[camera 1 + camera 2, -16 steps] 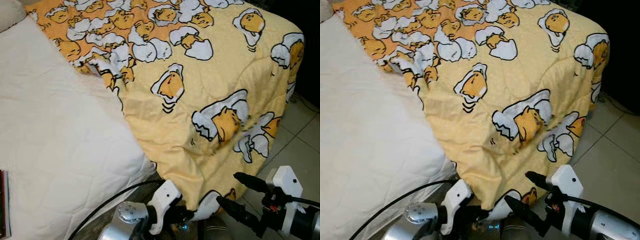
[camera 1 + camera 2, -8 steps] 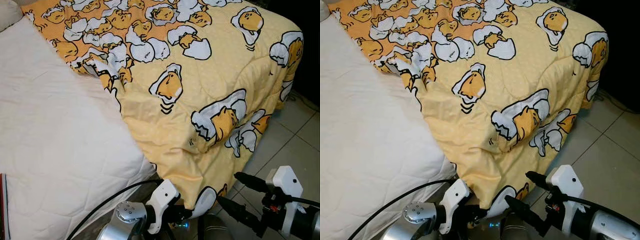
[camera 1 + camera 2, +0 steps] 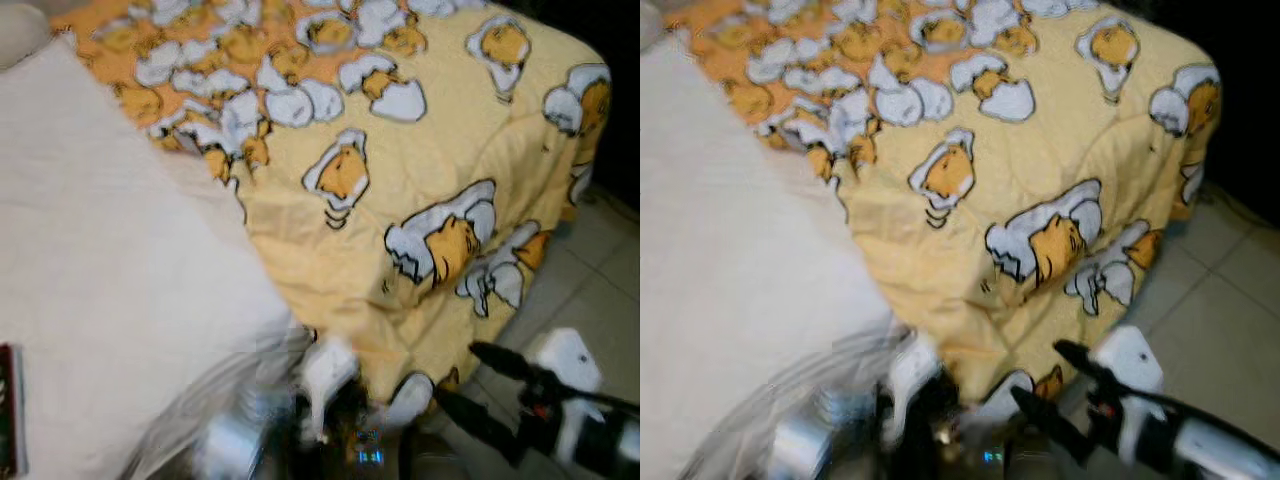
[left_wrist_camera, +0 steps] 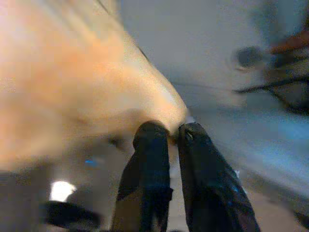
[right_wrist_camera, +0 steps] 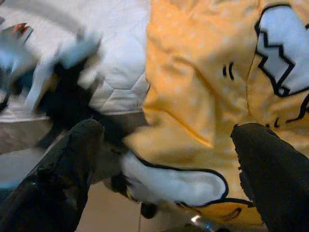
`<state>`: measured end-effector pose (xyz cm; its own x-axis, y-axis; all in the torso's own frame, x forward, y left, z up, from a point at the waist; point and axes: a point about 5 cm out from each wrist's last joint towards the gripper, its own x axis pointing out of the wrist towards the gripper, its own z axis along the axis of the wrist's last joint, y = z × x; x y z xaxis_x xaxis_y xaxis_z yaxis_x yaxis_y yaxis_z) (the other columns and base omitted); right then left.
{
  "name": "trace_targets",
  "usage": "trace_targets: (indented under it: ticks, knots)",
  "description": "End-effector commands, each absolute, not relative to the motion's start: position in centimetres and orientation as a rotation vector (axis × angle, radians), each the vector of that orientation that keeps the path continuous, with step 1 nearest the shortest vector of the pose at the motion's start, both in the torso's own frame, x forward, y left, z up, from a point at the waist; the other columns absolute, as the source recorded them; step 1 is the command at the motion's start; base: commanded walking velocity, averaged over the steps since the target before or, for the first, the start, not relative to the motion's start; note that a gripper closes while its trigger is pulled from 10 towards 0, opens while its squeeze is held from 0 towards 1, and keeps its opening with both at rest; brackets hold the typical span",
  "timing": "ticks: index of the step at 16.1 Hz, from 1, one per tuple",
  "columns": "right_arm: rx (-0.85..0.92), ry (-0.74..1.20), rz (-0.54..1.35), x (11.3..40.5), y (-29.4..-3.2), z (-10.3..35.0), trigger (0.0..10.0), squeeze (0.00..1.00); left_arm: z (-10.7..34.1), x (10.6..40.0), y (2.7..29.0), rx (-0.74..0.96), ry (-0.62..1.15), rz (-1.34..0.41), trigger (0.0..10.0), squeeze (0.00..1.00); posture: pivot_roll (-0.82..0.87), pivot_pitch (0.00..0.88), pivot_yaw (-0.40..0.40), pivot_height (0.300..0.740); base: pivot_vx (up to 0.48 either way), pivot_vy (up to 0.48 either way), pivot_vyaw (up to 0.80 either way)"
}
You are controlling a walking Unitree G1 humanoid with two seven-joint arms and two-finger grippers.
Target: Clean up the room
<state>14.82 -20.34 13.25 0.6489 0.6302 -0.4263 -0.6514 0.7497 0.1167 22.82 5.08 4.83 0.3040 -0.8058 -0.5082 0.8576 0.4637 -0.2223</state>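
A yellow blanket printed with cartoon eggs is lying across the far part of a bed, draping over its corner and hanging down toward the tiled floor. The nearer part of the bed is showing a bare white quilted mattress. The head views are blurred, and the left arm near the bottom edge is smeared to a pale streak, so its outline is hard to make out there. In the left wrist view the left gripper is pinching the blanket's hanging edge, its two black fingers nearly touching with the cloth between their tips; the rest of that view is soft and out of focus. The right gripper is spreading wide just beside the same lower corner, its fingers on either side of the hanging cloth and holding nothing. At the left edge, a dark red-trimmed object is lying on the mattress, cut off by the frame and too blurred to identify.
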Motion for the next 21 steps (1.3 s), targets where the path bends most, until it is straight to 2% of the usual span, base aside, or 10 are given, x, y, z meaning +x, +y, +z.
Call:
trace_targets:
  ticks: [1, 6, 8, 9, 10, 12, 17, 19, 20, 21]
  knots:
    - [-0.046, 0.478, 0.725, 14.6, -20.3, 12.9, 10.0, 0.00, 3.8, 22.2, 5.6, 0.094, 0.671, -1.080, 10.0, 1.00, -0.29, 0.173, 0.166, 0.740, 0.000, 0.000, 0.00]
    - [-0.048, 0.475, 0.719, 14.8, -20.2, 12.7, 10.0, 0.00, 3.5, 22.8, 6.1, 0.094, 0.697, -1.053, 10.0, 1.00, -0.29, 0.166, 0.164, 0.740, 0.000, 0.000, 0.00]
    - [-0.052, 0.460, 0.710, 15.2, -20.1, 12.7, 10.0, 0.00, 3.7, 24.8, 6.8, 0.038, 0.615, -0.917, 10.0, 1.00, -0.30, 0.169, 0.170, 0.740, 0.000, 0.000, 0.00]
    - [-0.053, 0.445, 0.697, 15.4, -19.9, 12.9, 10.0, 0.00, 4.1, 27.0, 8.1, -0.030, 0.539, -0.739, 10.0, 1.00, -0.31, 0.172, 0.177, 0.740, 0.000, 0.000, 0.00]
    - [-0.053, 0.439, 0.691, 15.4, -19.9, 12.9, 10.0, 0.00, 4.1, 27.9, 8.9, -0.062, 0.528, -0.654, 10.0, 1.00, -0.31, 0.171, 0.179, 0.740, 0.000, 0.000, 0.00]
    - [-0.052, 0.425, 0.679, 15.6, -19.6, 12.9, 10.0, 0.00, 4.0, 29.9, 11.7, -0.010, 0.524, -0.475, 10.0, 1.00, -0.31, 0.176, 0.180, 0.740, 0.000, 0.000, 0.00]
    - [-0.039, 0.394, 0.683, 16.4, -18.9, 13.0, 10.0, 0.00, 4.0, 32.0, 16.2, -0.013, 0.478, -0.182, 10.0, 1.00, -0.31, 0.176, 0.175, 0.740, 0.000, 0.000, 0.00]
    - [-0.032, 0.391, 0.700, 16.4, -18.7, 13.0, 10.0, 0.00, 3.8, 32.4, 17.2, -0.141, 0.466, -0.128, 10.0, 1.00, -0.30, 0.175, 0.158, 0.740, 0.000, 0.000, 0.00]
    - [-0.032, 0.392, 0.705, 16.6, -18.7, 13.0, 10.0, 0.00, 3.8, 32.5, 16.9, -0.172, 0.467, -0.147, 10.0, 0.56, -0.29, 0.177, 0.156, 0.740, 0.000, 0.000, 0.00]
    - [-0.033, 0.393, 0.709, 16.7, -18.7, 12.9, 10.0, 0.00, 3.6, 32.7, 16.5, -0.220, 0.473, -0.156, 10.0, 0.25, -0.29, 0.180, 0.152, 0.740, 0.000, 0.000, 0.00]
